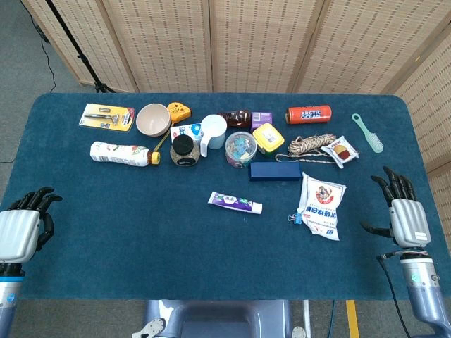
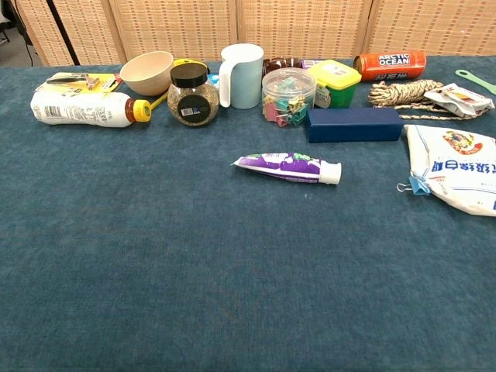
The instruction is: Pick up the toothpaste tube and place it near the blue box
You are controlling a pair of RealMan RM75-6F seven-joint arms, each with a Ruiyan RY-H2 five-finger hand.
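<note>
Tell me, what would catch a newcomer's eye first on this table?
Probably the row of clutter along the far side, above all the orange can at the back right. Alone in the bare middle lies the toothpaste tube, just in front of the blue box. The left hand and right hand sit at the near corners, holding nothing.

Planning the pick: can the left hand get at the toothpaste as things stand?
Probably yes. The toothpaste lies alone on bare cloth, and nothing sits between it and the left hand, which is empty at the table's left edge.
</note>
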